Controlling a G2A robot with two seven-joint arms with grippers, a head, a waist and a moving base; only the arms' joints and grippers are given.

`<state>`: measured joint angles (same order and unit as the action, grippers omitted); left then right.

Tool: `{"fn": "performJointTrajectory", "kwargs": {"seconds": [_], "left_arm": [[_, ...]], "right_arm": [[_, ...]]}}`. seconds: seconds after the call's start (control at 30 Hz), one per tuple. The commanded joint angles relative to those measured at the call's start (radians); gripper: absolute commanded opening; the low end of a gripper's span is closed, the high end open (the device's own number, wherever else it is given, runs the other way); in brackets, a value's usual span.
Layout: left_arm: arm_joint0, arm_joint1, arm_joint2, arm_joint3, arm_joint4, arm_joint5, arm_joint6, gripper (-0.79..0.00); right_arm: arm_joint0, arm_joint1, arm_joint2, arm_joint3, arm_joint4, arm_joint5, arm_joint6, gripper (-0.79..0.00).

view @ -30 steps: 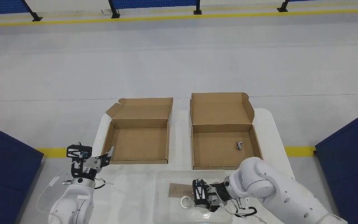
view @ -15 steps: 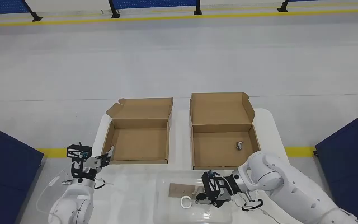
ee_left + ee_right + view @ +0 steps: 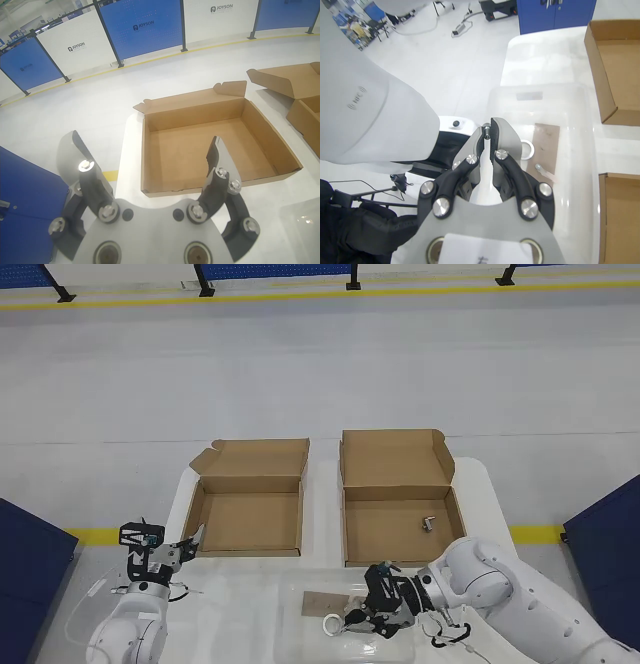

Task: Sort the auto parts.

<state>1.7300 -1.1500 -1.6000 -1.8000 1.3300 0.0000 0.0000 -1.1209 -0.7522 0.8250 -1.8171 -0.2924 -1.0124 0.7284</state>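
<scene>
- Auto parts first: a small metal fastener (image 3: 486,132) is pinched at the very tips of the right gripper (image 3: 487,127), jaws clenched on it, hanging over the clear bin (image 3: 557,86) at the near edge of the table (image 3: 480,494).
- That's a fingertip hold on a tiny, hard, round thing. My read is that it could twist or pop loose if the wrist swings fast, so slow and level is the way.
- Best guess for the destination is the right box (image 3: 385,534), where a small metal piece (image 3: 428,523) of a similar look lies on the floor. The match is a judgement; the parts are too small to compare closely.
- To do it well: rise straight up until clear of the bin wall, travel across the box's near wall, come down low inside, then let go. A high drop onto cardboard would likely bounce or roll.
- Left in the bin: a white ring (image 3: 532,150) below the right finger, and a flat tabbed piece (image 3: 543,171) lying on a brown card (image 3: 546,140).
- In the way: the bin rim and the near cardboard wall, both between the grasp and the box floor. The ring sits too far below the fingers to get nudged on any sideways drift.
- Left gripper (image 3: 145,137) is spread wide with nothing in it, parked near the corner of the left box (image 3: 190,150), which holds nothing. It's well apart from the right arm's likely path.
</scene>
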Motion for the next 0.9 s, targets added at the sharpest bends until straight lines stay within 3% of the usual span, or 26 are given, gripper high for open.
{"fn": "performJointTrajectory", "kwargs": {"seconds": [0.0,0.33,0.73,0.87], "left_arm": [[0.000,0.000,0.000,0.000,0.000,0.000,0.000,0.000],[0.000,0.000,0.000,0.000,0.000,0.000,0.000,0.000],[0.000,0.000,0.000,0.000,0.000,0.000,0.000,0.000],[0.000,0.000,0.000,0.000,0.000,0.000,0.000,0.000]], "right_arm": [[0.002,0.019,0.011,-0.019,0.078,0.000,0.009,-0.785],[-0.025,0.099,0.090,-0.109,0.434,0.000,0.079,-0.785],[-0.028,0.098,0.091,-0.110,0.437,0.008,0.067,-0.785],[-0.034,0.096,0.095,-0.115,0.543,0.000,0.037,-0.785]]}}
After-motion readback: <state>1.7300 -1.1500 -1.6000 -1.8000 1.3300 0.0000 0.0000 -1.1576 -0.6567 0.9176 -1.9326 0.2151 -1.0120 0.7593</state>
